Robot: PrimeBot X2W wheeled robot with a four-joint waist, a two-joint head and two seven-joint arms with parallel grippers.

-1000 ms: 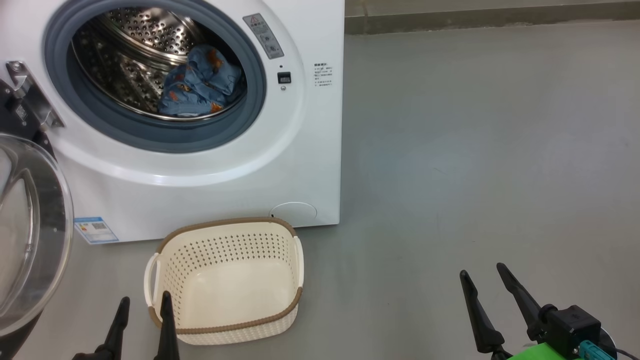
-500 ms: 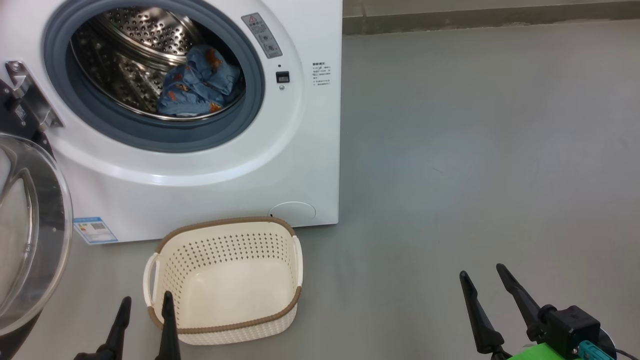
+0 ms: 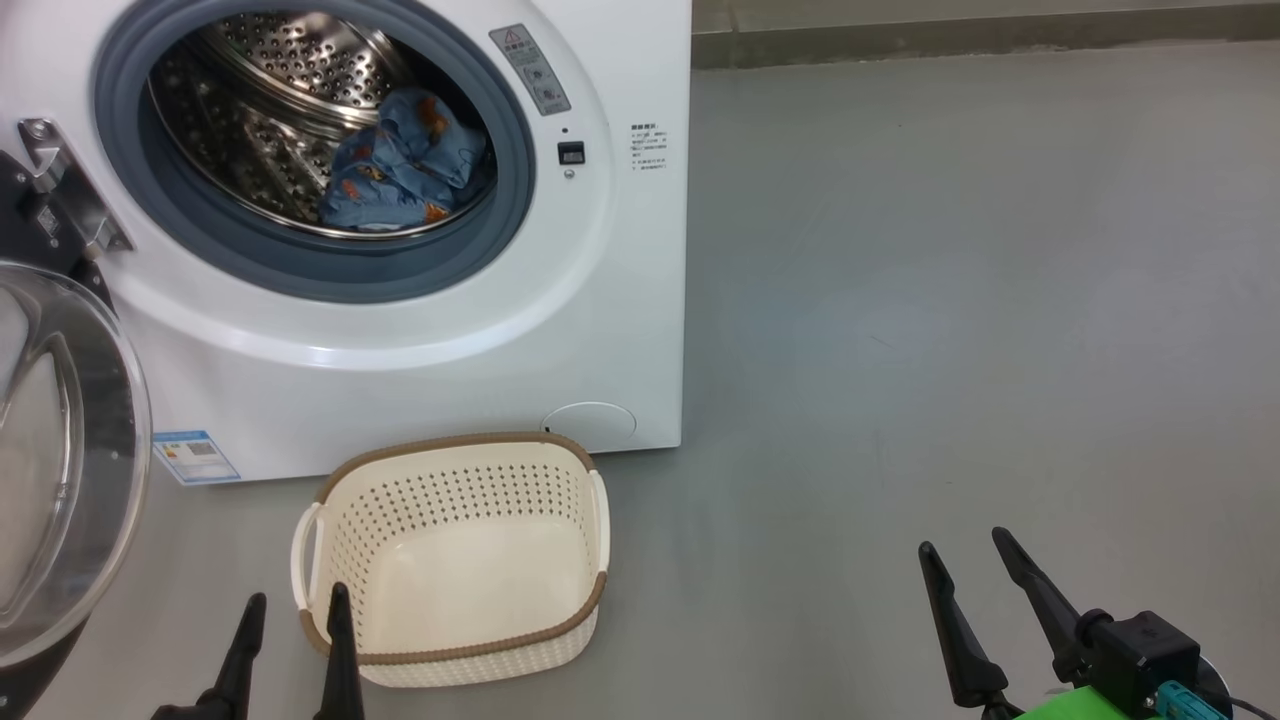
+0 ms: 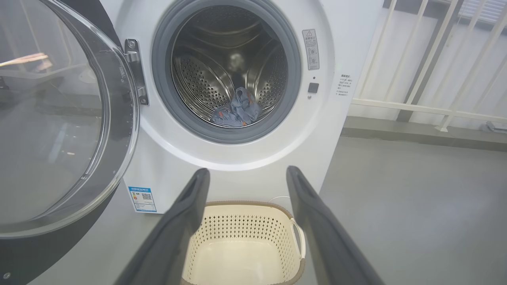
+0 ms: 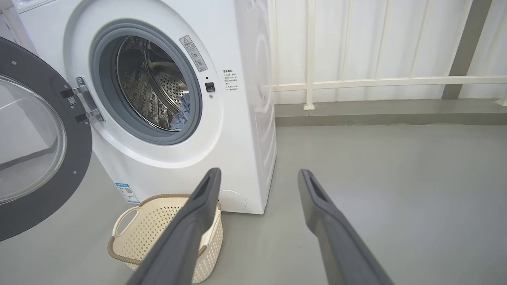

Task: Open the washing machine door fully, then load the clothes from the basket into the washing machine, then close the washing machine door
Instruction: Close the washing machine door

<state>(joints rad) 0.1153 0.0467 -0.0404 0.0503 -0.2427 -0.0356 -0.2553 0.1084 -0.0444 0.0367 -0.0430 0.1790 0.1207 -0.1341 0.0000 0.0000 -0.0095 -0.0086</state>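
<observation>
The washing machine (image 3: 400, 380) is seen standing on the grey floor (image 3: 950, 300), close to the floor's far edge, where a white railing (image 5: 356, 83) is fixed. The washing machine door (image 3: 60, 470) is swung wide open to the left of the head view and is hung on a metal hinge (image 3: 60, 190). Its clear bowl window is turned towards the camera. The clothes (image 3: 405, 165) are heaped inside the perforated steel drum (image 3: 260, 150), low and to the right within the grey-blue ring. A small blue label sticker (image 3: 195, 455) is stuck at the lower left of the machine's front.

The basket (image 3: 450, 441) is set on the floor just in front of the machine, below the round opening, and its bare cream bottom is exposed. Whether it touches the machine cannot be told.

The left gripper (image 3: 297, 595) is held at the basket's near left corner. Its fingers are spread apart and nothing is held between them. In the left wrist view the basket is framed between the two fingers. The right gripper (image 3: 962, 540) is held over bare floor, well apart from the basket on the right. Its fingers are likewise parted and nothing is gripped.
</observation>
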